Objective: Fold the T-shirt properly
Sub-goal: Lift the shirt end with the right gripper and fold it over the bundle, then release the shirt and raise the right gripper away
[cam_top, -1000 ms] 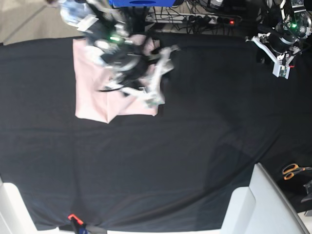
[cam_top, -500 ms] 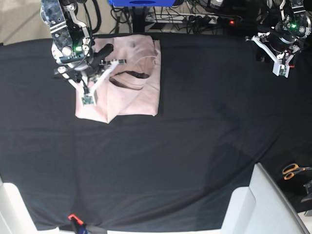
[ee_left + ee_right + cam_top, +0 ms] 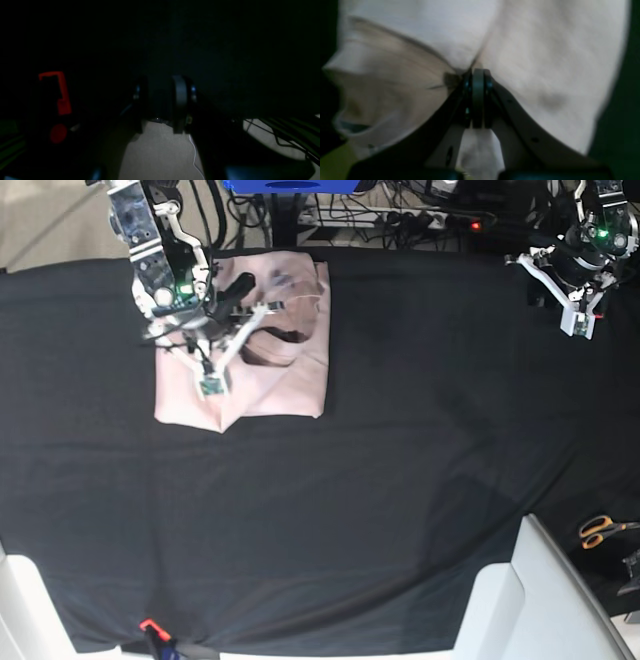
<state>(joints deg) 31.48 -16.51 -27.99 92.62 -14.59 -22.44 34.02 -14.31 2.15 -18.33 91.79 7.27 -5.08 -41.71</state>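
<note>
The T-shirt [image 3: 270, 370] lies folded near the far left corner of the black table cover [image 3: 380, 480]. The right gripper [image 3: 478, 75] sits over it with jaws pressed together, holding a fold of the fabric. The left gripper [image 3: 163, 100] hovers at the far right corner, jaws slightly apart, empty.

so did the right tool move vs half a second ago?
Yes. In the base view the right tool has shifted toward the middle of the T-shirt, away from the shirt's left edge where it sat.
</note>
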